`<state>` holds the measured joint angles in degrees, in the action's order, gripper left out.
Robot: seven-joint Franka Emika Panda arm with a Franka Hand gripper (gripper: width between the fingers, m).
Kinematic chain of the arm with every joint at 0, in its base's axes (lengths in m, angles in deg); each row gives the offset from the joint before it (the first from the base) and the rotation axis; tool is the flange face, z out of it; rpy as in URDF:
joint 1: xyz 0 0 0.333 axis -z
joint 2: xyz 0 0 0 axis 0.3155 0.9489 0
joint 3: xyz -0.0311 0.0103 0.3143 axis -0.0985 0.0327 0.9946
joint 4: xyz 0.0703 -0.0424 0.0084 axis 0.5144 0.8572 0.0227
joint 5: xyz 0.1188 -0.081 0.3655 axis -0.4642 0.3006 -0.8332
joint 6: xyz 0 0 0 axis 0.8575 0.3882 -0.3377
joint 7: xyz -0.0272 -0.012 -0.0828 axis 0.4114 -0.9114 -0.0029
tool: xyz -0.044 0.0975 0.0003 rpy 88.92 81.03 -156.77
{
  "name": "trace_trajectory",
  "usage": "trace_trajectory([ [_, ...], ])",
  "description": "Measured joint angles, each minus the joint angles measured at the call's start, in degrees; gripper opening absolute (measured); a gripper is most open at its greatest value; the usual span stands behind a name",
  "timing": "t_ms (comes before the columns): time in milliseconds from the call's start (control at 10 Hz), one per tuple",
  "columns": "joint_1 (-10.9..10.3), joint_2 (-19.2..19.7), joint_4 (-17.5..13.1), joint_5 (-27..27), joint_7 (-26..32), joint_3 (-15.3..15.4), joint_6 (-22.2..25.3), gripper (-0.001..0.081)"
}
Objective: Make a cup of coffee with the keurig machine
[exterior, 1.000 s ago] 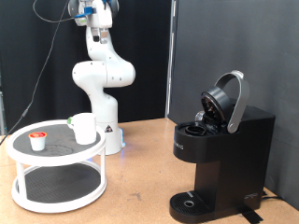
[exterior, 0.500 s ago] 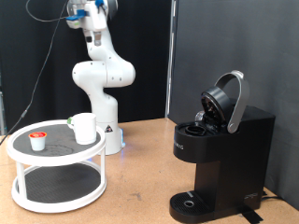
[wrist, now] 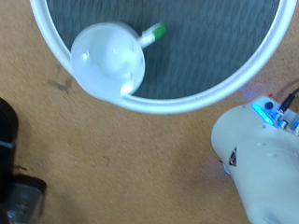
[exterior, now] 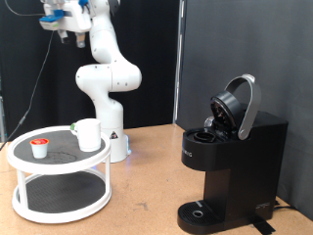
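The tool [exterior: 61,32] hangs high above the round stand [exterior: 20,149] near the counter's left edge, its jaws wide open, so it should descend squarely over the cup [exterior: 88,134], well apart from the open-lidded coffee machine [exterior: 233,157].

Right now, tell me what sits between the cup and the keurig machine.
In the exterior view, only the robot's white base and bare tabletop separate the cup from the keurig machine.
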<state>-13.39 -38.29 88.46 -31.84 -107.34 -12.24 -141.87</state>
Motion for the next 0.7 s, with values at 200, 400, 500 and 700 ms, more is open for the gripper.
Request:
trace_trajectory([
  [200,2.02,0.78,-0.57,0.48,-4.31,-0.90,-3.90,0.0734],
  [400,3.83,1.49,-0.54,0.49,-8.97,-0.90,-6.33,0.0734],
  [500,4.32,2.11,-0.50,0.55,-10.41,-0.90,-7.16,0.0734],
  [700,4.63,3.40,-0.43,0.74,-10.98,-0.91,-7.42,0.0734],
])
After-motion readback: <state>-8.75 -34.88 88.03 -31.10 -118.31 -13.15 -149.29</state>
